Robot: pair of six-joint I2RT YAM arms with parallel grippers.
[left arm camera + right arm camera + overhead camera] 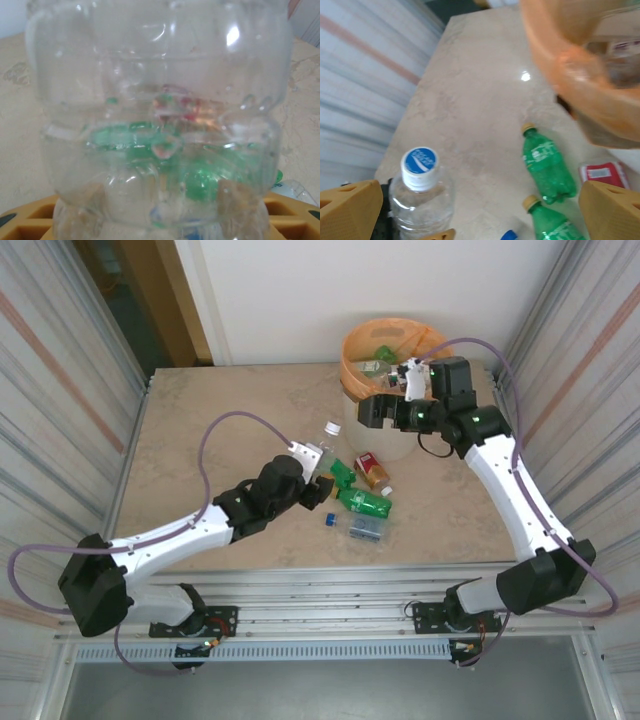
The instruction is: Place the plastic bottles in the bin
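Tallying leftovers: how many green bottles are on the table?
2: upper green bottle beside the red-labelled bottle; lower green bottle at the right wrist view's bottom. More may be hidden.

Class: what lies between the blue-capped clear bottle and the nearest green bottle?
Only bare beige tabletop lies between the clear bottle and the green bottle; the right wrist view shows it.

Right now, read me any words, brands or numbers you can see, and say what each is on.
None is readable.
Blue cap of the clear bottle: white script, too blurred.
Upper green bottle and lower green bottle: label print too blurred.
Red label: white patch, too small.
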